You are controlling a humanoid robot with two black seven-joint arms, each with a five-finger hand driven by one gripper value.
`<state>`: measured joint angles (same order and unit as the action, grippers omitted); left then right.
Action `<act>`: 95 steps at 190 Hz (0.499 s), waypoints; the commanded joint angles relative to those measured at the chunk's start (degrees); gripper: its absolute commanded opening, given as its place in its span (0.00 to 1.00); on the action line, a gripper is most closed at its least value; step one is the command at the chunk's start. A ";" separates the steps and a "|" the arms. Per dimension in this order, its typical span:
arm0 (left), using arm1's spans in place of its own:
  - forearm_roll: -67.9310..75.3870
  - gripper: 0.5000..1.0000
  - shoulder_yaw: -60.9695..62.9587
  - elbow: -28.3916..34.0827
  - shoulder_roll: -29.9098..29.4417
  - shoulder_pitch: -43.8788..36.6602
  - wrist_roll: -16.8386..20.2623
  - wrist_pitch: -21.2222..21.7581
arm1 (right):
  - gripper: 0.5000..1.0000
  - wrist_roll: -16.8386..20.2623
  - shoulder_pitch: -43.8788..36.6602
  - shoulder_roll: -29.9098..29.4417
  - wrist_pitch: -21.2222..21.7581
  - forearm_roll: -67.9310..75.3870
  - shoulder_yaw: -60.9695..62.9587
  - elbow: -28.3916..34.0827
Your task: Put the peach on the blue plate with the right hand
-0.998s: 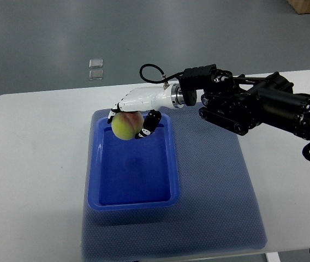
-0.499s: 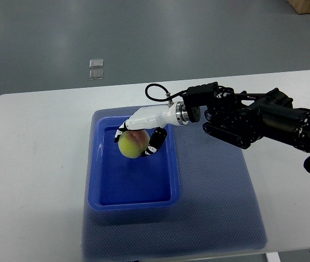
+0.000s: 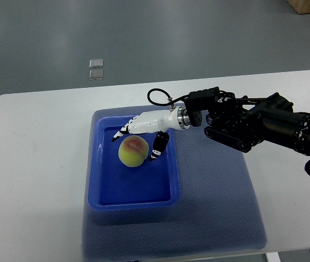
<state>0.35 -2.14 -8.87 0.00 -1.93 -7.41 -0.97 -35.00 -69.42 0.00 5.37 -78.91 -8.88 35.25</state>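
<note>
Peach (image 3: pixel 133 151) sits in blue plate (image 3: pixel 132 196). Right robot hand (image 3: pixel 141 143) fingers spread around it, not pinching. Lift straight up so the thumb doesn't roll it.

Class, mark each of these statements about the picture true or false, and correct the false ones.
1. The peach lies inside the blue tray. True.
2. The right hand grips the peach firmly. False: its fingers are spread around it.
3. The tray sits on a blue mat. True.
4. Two peaches are in view. False: only one.
5. The left arm reaches over the tray. False: no left arm shows.
</note>
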 commanded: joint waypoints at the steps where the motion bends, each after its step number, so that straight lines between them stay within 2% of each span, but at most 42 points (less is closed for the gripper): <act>1: 0.00 1.00 -0.06 0.00 0.00 0.00 -0.06 0.00 | 0.83 0.00 -0.63 0.00 -0.10 0.51 1.49 0.08; 35: 0.00 1.00 0.03 0.00 0.00 0.00 0.02 0.00 | 0.83 0.00 -2.65 0.00 0.78 3.06 6.24 0.08; 38: 0.00 1.00 0.03 0.00 0.00 0.00 0.02 0.00 | 0.83 0.00 -3.53 0.44 2.54 4.73 8.08 0.08; 50: 0.00 1.00 0.03 0.00 0.00 0.00 0.02 0.00 | 0.83 0.00 -3.62 0.70 2.80 5.09 8.44 0.00; 53: 0.00 1.00 0.03 0.00 0.00 0.00 0.02 0.00 | 0.83 0.00 -3.62 2.37 4.47 7.80 10.98 0.00; 77: 0.00 1.00 0.03 0.00 0.00 0.00 0.02 0.00 | 0.83 0.90 -3.18 4.66 5.44 11.33 14.06 -0.09; 78: 0.00 1.00 0.03 0.00 0.00 0.00 -0.06 0.00 | 0.83 3.16 -2.83 5.87 5.44 14.20 15.98 -0.27; 82: 0.00 1.00 0.03 0.00 0.00 0.00 0.02 0.00 | 0.83 4.41 -2.65 6.32 5.09 15.63 16.87 -0.35; 91: 0.00 1.00 0.03 0.00 0.00 0.00 0.02 0.00 | 0.83 4.42 -2.65 6.33 5.09 15.63 16.87 -0.36; 92: 0.00 1.00 0.03 0.00 0.00 0.00 0.02 0.00 | 0.83 7.03 -1.00 7.20 4.57 19.63 19.22 -0.27; 95: 0.00 1.00 0.03 0.00 0.00 0.00 0.02 0.00 | 0.83 7.58 -0.37 7.56 4.47 20.73 19.95 -0.27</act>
<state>0.35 -2.11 -8.88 0.00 -1.93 -7.39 -0.97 -32.51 -72.42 5.23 10.53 -65.90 6.19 35.03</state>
